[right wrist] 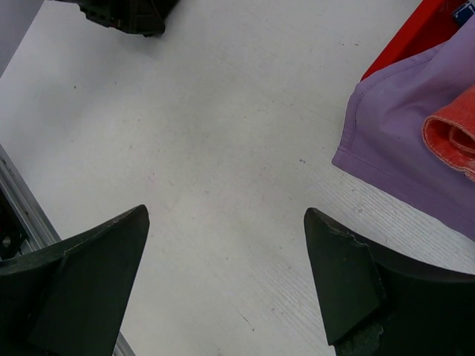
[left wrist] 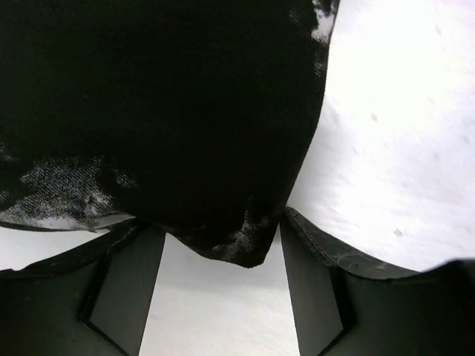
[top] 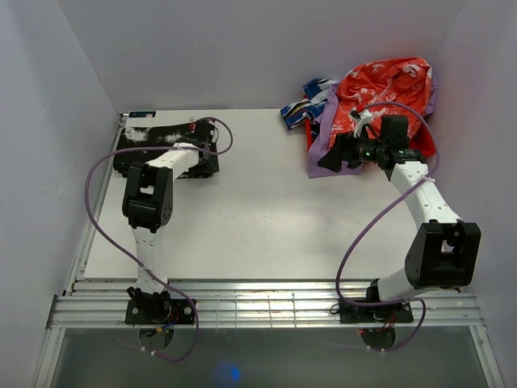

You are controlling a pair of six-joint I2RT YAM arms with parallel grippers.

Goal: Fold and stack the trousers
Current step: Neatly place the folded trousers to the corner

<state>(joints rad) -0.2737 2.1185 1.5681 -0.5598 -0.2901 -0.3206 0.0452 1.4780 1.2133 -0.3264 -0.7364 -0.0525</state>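
Folded black trousers (top: 141, 149) lie at the far left of the white table (top: 242, 210). My left gripper (top: 203, 149) sits at their right edge. In the left wrist view it (left wrist: 215, 222) is part shut, with a corner of the black trousers (left wrist: 163, 111) lying between the fingers. A pile lies at the far right: red patterned trousers (top: 388, 89) on purple trousers (top: 323, 145), with a blue and white garment (top: 303, 109) beside them. My right gripper (top: 327, 162) is open and empty above bare table (right wrist: 226, 215), just left of the purple trousers' corner (right wrist: 401, 133).
White walls close the table in at the back and on both sides. An aluminium rail (top: 258, 307) runs along the near edge by the arm bases. An orange-red hem (right wrist: 453, 130) lies on the purple cloth.
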